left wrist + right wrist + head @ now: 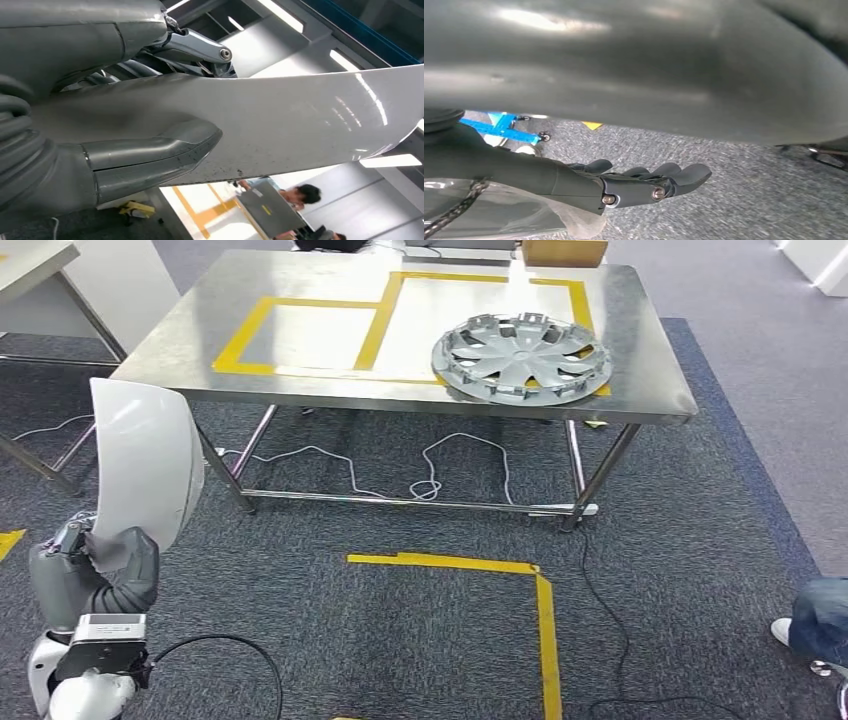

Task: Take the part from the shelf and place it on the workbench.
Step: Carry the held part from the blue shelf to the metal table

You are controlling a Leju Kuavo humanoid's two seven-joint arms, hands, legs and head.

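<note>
Roughly midway, by the look of it. Curved white panel part already off the shelf, held upright at lower left of the head view, well short of the steel workbench across the top. Gripped at its lower edge by the left hand, thumb pressed on the glossy face and darker fingers wrapped round the far edge. Right hand hanging over grey carpet, fingers loosely extended and only slightly curled, nothing in them.

Still to do: close the stretch of carpet to the bench, lift the panel over the edge, set it down, release.

No containers as such. Two yellow-taped rectangles marked on the bench top: left one bare, right one partly covered by a silver wheel cover at upper right.
</note>
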